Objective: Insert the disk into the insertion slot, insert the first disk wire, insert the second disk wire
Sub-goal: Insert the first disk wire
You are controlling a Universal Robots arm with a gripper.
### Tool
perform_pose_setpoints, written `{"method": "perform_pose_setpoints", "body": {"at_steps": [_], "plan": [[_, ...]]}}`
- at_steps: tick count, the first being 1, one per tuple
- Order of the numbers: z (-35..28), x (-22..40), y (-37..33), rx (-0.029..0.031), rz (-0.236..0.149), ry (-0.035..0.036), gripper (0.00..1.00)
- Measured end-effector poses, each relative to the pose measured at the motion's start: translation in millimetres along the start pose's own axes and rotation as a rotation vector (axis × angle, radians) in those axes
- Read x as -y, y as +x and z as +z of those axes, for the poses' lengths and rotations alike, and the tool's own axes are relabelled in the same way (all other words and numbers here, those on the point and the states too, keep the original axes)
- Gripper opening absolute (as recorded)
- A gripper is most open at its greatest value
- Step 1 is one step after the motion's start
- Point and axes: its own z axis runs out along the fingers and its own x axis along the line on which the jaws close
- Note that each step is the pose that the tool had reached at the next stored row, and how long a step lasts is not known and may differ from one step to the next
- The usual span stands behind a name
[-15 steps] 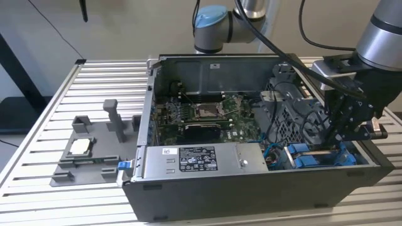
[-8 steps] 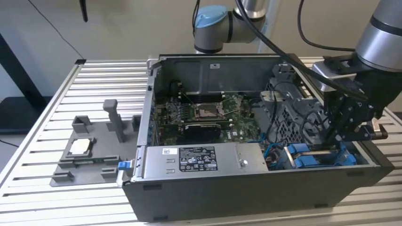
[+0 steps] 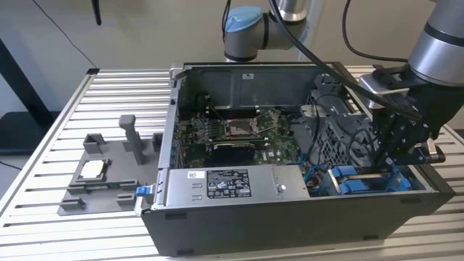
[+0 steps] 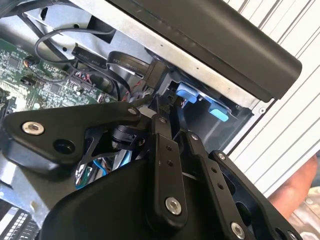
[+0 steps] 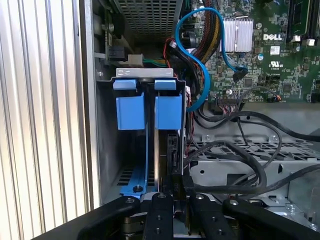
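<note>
Beside the open black-and-grey metal computer case [image 3: 290, 228], on the exterior view's left, a grey plastic fixture [image 3: 101, 182] sits on the slatted metal worktop [image 3: 43, 217]. At the case's end on the exterior view's right, the silver-grey disk [image 5: 161, 150] stands on edge inside the narrow grey metal insertion slot [image 5: 106, 145]. The black claw [image 3: 390, 157] hangs just above; nearly shut, it is most likely pinching something. Loose black cables [image 5: 260, 172] crowd it, so a snag could tug one free.

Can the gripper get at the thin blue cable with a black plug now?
Probably yes: the thin blue cable hangs loose over the green board, uncovered, though black wires crowd beside it.
</note>
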Motion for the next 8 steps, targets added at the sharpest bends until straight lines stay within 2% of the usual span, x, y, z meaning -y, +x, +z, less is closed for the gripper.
{"method": "perform_pose_setpoints", "body": {"at_steps": [8], "plan": [[1.4,-0.1,0.0,0.0016,0.000,0.0000,0.19]]}}
